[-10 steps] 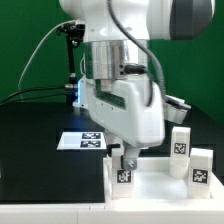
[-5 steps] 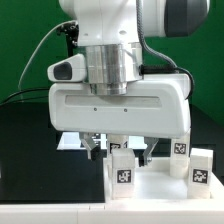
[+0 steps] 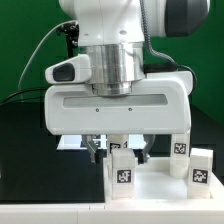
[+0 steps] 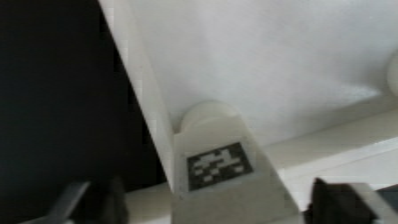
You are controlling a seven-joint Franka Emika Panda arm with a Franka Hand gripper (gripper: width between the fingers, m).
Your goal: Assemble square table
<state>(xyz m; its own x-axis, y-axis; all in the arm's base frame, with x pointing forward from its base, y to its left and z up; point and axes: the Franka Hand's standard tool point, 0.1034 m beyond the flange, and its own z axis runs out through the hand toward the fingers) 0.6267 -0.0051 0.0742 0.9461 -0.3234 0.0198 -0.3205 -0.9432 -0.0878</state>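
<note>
Hovering low over the near corner of the square table (image 3: 150, 185), the gripper (image 3: 120, 150) hangs with its two dark fingers (image 3: 95, 147) spread apart, one on each side of a small white leg (image 3: 122, 168) that stands upright on that corner with its black-and-white tag facing the camera. In the wrist view the same leg (image 4: 217, 150) rises between the fingertips (image 4: 93, 200), with a gap showing on both sides, so the jaws stand wide and clamp nothing. The leg sits on the slab just inside its raised rim, at the corner nearest the black tabletop (image 3: 30, 150). Two more tag-marked legs (image 3: 181, 142) (image 3: 201, 167) stand upright on the table slab, further from that corner, towards the exterior view's right. A strip of the marker board (image 3: 68, 143) shows on the black tabletop beyond the slab, mostly hidden by the arm's broad white body (image 3: 120, 105).
</note>
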